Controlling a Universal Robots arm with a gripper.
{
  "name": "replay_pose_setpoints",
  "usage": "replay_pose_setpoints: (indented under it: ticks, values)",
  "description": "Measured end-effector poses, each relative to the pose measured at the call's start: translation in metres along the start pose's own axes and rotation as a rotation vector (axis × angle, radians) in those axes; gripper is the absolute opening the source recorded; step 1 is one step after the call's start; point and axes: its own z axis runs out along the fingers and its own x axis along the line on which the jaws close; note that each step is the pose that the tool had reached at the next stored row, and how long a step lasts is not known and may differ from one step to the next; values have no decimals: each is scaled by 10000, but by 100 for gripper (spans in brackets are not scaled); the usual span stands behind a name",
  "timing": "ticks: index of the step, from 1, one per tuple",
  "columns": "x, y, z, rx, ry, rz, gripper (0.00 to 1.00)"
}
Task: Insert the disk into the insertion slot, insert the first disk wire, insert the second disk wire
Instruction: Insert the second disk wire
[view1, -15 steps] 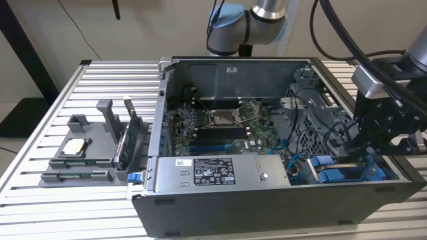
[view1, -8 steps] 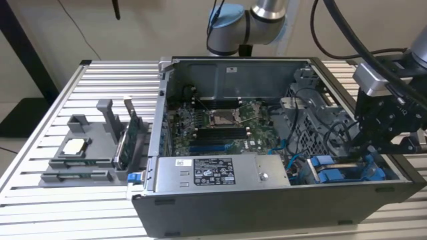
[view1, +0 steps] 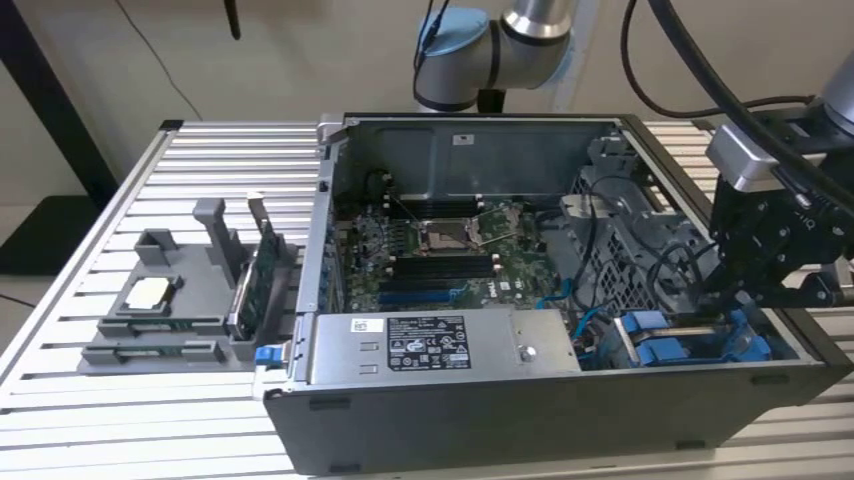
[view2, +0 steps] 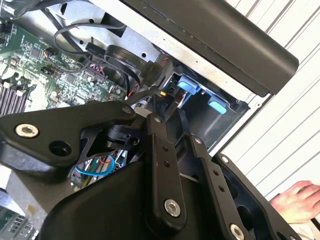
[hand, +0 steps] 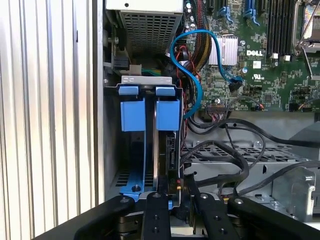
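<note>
from where i stand the disk (hand: 167, 117) looks already home: its blue carrier sits upright in the insertion slot (hand: 124, 155), at the corner of the open computer case (view1: 534, 420) on the slatted desk (view1: 107, 200). just beside it in the bay is a second blue carrier (hand: 132, 112), which seems empty. so i'd judge the first step done and the wire work now in hand.

the pincer (hand: 175, 192) is down inside the case, its tip right at the disk's exposed edge, where a small connector with a red and yellow speck shows. whether it is clenched on a plug or merely close to one i cannot tell.

a blue cable (hand: 192, 75) loops from the motherboard (hand: 260, 55) towards the bay, and black cables (hand: 235, 155) crowd in alongside. to my eye the job here calls for fine, square alignment of plug to socket, a gentle straight push, and care not to snag those loops. a person's hand (view2: 300, 197) rests on the desk outside the case.
</note>
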Motion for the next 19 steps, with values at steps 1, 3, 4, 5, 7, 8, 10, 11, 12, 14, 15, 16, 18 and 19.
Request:
replay_pose_setpoints:
  ticks: [1,3,4,5,7,8,10,11,12,14,15,16,18,19]
  values:
    - [0,0,0,0,1,1,27]
    - [-3,0,0,0,1,0,27]
    - [-6,-1,0,0,0,-2,27]
    - [-7,-1,-2,0,1,-2,27]
    - [-11,-1,-17,-3,2,0,27]
    - [-13,-1,-28,-4,0,1,27]
    - [-17,-1,-53,-6,2,1,27]
    - [-19,-1,-65,-6,1,1,27]
    - [-21,-1,-79,-7,1,2,27]
    - [-26,-2,-108,-7,1,2,27]
    - [-28,-2,-124,-7,1,2,27]
    - [-30,-3,-140,-7,0,2,27]
    - [-32,-3,-169,-7,2,1,27]
    - [-33,-4,-182,-7,1,1,27]
